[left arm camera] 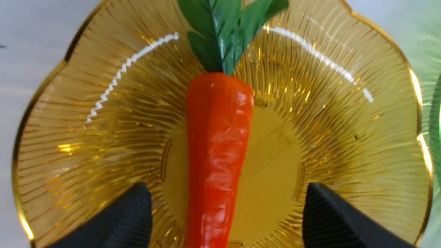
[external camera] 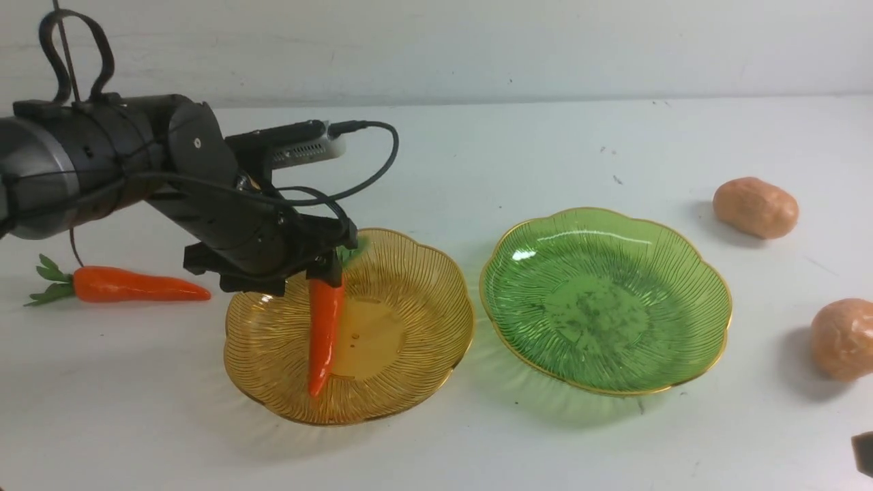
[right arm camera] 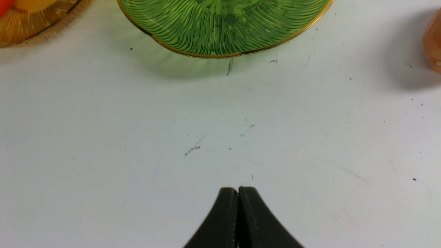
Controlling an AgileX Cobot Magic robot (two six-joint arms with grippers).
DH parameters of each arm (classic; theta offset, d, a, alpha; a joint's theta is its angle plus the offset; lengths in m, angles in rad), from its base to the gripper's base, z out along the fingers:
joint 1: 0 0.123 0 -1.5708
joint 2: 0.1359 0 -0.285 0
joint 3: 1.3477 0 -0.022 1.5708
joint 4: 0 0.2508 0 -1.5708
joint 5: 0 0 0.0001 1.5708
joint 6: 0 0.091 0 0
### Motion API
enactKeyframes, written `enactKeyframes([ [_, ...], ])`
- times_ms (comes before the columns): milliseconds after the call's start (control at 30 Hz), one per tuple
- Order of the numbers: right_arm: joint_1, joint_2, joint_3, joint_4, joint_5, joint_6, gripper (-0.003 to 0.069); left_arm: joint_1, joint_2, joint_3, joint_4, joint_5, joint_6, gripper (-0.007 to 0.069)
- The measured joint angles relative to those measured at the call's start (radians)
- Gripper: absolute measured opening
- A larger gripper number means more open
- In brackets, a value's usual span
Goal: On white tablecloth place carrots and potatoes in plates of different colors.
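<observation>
Carrots (external camera: 324, 334) look glossy, stiff, light, probably slippery; I'd pinch mid-body. Lower right, my right gripper (right arm camera: 237, 206) sits pressed together. Centre-left, one carrot (left arm camera: 217, 155) rests in the amber plate (external camera: 409, 382) between my left gripper's (left arm camera: 225, 187) spread fingers; the other carrot (external camera: 136, 286) lies far left.

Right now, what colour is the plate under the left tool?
Amber-yellow plate with a gold rim; the left wrist view shows it best.

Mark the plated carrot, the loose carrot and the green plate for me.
plated carrot (left arm camera: 217, 144): left wrist view, middle of its orange body.
loose carrot (external camera: 136, 286): front view, middle of its orange body.
green plate (external camera: 655, 266): front view, bare ribbed wall.
</observation>
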Motion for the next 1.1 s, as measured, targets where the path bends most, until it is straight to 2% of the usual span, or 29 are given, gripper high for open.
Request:
enactKeyframes([
  [67,0.000,0.000,0.000,0.000,0.000,-0.006,-0.0015,0.010,-0.010,-0.033,0.014,0.031,0.006,0.0531],
  [133,0.000,0.000,0.000,-0.002,0.000,-0.010,-0.0015,0.033,-0.029,-0.079,0.053,0.087,0.010,0.0482],
  [267,0.000,0.000,0.000,-0.004,0.001,-0.010,-0.0015,0.101,-0.057,-0.155,0.195,0.176,0.018,0.0268],
  [300,0.000,0.000,0.000,-0.004,0.001,-0.010,-0.0015,0.124,-0.060,-0.163,0.230,0.195,0.018,0.0190],
  [333,0.000,0.000,0.000,-0.004,0.001,-0.010,-0.0015,0.137,-0.061,-0.166,0.263,0.203,0.018,0.0158],
  [367,0.000,0.000,0.000,-0.004,0.001,-0.010,-0.0015,0.160,-0.061,-0.169,0.299,0.226,0.018,0.0094],
  [467,0.000,0.000,0.000,-0.004,0.001,-0.010,-0.0015,0.210,-0.054,-0.171,0.373,0.292,-0.007,0.0025],
  [633,0.000,0.000,0.000,-0.004,0.001,-0.010,-0.0015,0.307,-0.045,-0.170,0.387,0.415,-0.072,0.0006],
  [767,0.000,0.000,0.000,-0.004,0.001,-0.010,-0.0015,0.363,-0.040,-0.157,0.342,0.432,-0.112,0.0006],
  [1000,0.000,0.000,0.000,-0.004,0.001,-0.011,-0.0015,0.375,-0.007,-0.123,0.260,0.273,-0.246,0.0011],
  [1100,0.000,0.000,0.000,-0.004,0.001,-0.011,-0.0015,0.374,0.033,-0.123,0.257,0.211,-0.293,0.0048],
])
